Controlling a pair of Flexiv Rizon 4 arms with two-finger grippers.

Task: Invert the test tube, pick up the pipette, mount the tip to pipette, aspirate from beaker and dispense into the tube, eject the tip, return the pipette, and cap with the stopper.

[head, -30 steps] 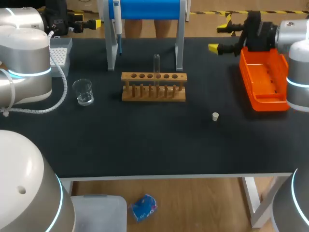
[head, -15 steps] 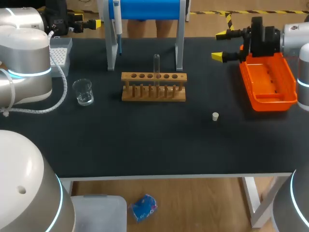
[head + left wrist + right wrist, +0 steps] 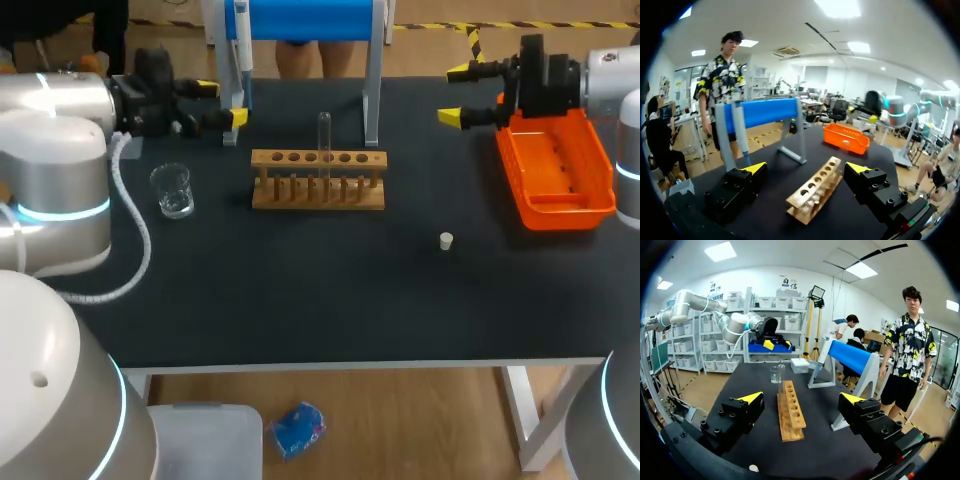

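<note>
A wooden rack [image 3: 318, 178] stands mid-table with a clear test tube [image 3: 324, 135] upright in it. The pipette [image 3: 241, 40] hangs on the blue stand [image 3: 300, 18] behind the rack. The glass beaker [image 3: 172, 190] sits left of the rack, and a small white stopper [image 3: 446, 240] lies to its front right. My left gripper [image 3: 222, 103] hovers open by the stand's left leg, empty, with the rack [image 3: 815, 192] ahead of it [image 3: 805, 168]. My right gripper [image 3: 455, 94] hangs open and empty left of the orange tray, facing the rack [image 3: 790, 412] from its [image 3: 801, 398] side.
An orange tray [image 3: 555, 165] lies at the right side of the table. A white tip box [image 3: 801, 365] shows beyond the beaker [image 3: 774, 374] in the right wrist view; my left arm hides it in the head view.
My left arm has swung right, bringing its gripper from the far left corner to the stand's left leg. My right gripper shifted slightly sideways early on, then stayed put.
</note>
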